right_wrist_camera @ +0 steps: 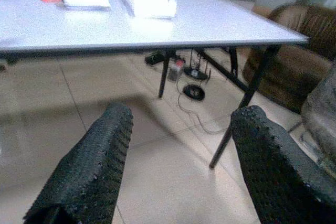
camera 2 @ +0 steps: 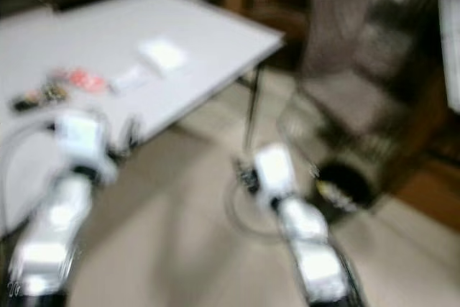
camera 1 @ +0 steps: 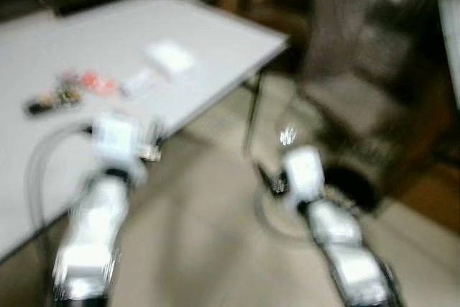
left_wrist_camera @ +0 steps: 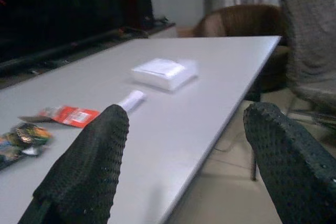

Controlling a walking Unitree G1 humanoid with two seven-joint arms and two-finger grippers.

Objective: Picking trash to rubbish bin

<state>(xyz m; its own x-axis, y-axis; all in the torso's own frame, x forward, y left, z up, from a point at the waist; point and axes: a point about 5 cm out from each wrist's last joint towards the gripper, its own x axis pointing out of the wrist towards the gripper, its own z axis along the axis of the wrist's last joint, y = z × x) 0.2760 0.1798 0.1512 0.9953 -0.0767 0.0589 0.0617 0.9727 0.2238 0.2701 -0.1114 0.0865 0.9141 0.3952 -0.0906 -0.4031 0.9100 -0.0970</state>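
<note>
White laminate covers the table point(camera 1: 215, 41), which fills the left and far part of the blurred head views. On it lie a flat white packet point(left_wrist_camera: 164, 72), a small white paper roll point(left_wrist_camera: 131, 99) just nearer than it, a red wrapper point(left_wrist_camera: 71, 115) to the left of that, and a dark multicoloured wrapper point(left_wrist_camera: 21, 137) farthest left. The head views give these only as smears of colour; the left wrist view shows them sharply, all well apart from the fingers.

Over the near edge of the table the left end effector point(left_wrist_camera: 189, 150) hovers, released, its two black textured fingers point(left_wrist_camera: 89, 171) spread wide with nothing between them. The right end effector point(right_wrist_camera: 184, 166) hangs over the beige tiled floor point(right_wrist_camera: 157, 171) to the right of the table, also spread and empty.

From the right wrist come the black table legs point(right_wrist_camera: 164, 74), a tangle of dark cables and a plug strip point(right_wrist_camera: 191, 82) on the floor under the table, and a brown leather armchair point(right_wrist_camera: 294, 51) beyond. A grey fabric chair point(camera 1: 345, 55) stands to the far right in the head views, with a dark round shape point(camera 1: 352, 181) on the floor by it, too blurred to identify.
</note>
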